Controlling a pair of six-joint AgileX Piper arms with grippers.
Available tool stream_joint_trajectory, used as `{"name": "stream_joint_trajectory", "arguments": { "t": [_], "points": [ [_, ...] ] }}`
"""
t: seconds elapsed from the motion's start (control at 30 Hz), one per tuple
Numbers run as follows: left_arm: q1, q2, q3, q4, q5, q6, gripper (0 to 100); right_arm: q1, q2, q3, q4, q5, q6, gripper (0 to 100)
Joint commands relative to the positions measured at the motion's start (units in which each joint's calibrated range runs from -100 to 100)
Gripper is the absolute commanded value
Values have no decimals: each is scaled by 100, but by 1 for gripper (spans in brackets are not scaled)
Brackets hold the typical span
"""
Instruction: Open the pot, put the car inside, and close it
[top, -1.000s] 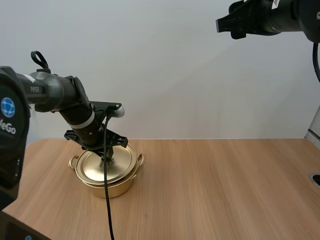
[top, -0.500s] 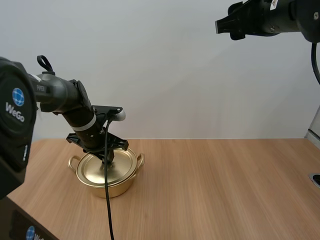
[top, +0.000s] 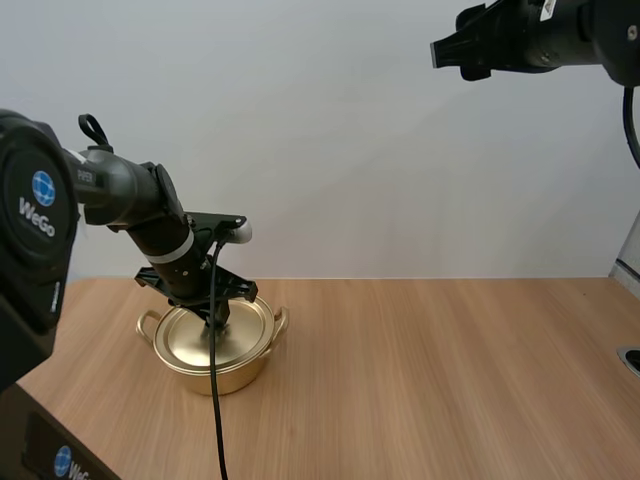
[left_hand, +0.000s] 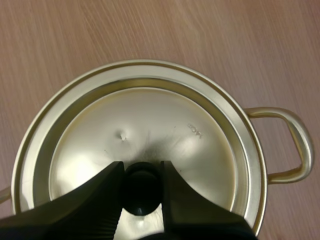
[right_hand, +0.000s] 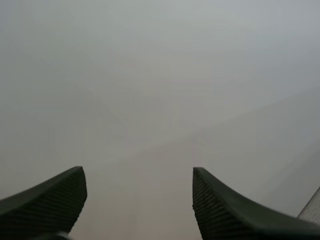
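Observation:
A gold pot (top: 216, 374) stands at the left of the wooden table (top: 450, 380), its gold lid (top: 192, 338) lying flat on the rim. My left gripper (top: 215, 318) reaches down onto the lid's centre. In the left wrist view the lid (left_hand: 150, 125) spans the pot, and my left gripper (left_hand: 141, 192) is shut on the black knob (left_hand: 141, 186), one finger on each side. One looped pot handle (left_hand: 296, 145) sticks out sideways. My right gripper (top: 442, 50) hangs high above the table's right half; its fingers (right_hand: 220, 210) stand wide apart with nothing between them.
The table stretches bare from the pot to its right edge, where a small dark fitting (top: 631, 358) sits. A plain white wall stands behind the table.
The lid, tilted up on one side a second ago, has come down flat on the pot with my left gripper still on its knob. The right arm has not moved.

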Motion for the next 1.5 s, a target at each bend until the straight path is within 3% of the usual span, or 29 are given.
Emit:
{"name": "stream_joint_trajectory", "arguments": {
  "t": [0.0,0.17,0.27,0.33,0.67,0.9,1.17,1.33,1.47],
  "points": [
    [0,11,5,5,31,7,24,-2,5,3,1,-3,7,100],
    [0,11,5,5,251,7,72,-2,5,3,1,-3,7,100],
    [0,11,5,5,291,7,93,-2,5,3,1,-3,7,100],
    [0,11,5,19,291,7,100,-2,5,3,1,-3,7,100],
    [0,11,-14,17,233,7,100,-2,5,3,-4,53,7,100],
    [0,-500,-22,-23,-957,7,100,-2,5,3,-4,88,7,100],
    [0,-1349,-22,-541,-1309,264,100,-2,5,3,-4,140,7,100],
    [0,-2311,-22,-713,-3272,264,100,-2,5,3,-13,328,7,100],
    [0,-3234,-22,-713,-6426,240,100,-2,5,55,-40,456,7,100]
  ]
}}
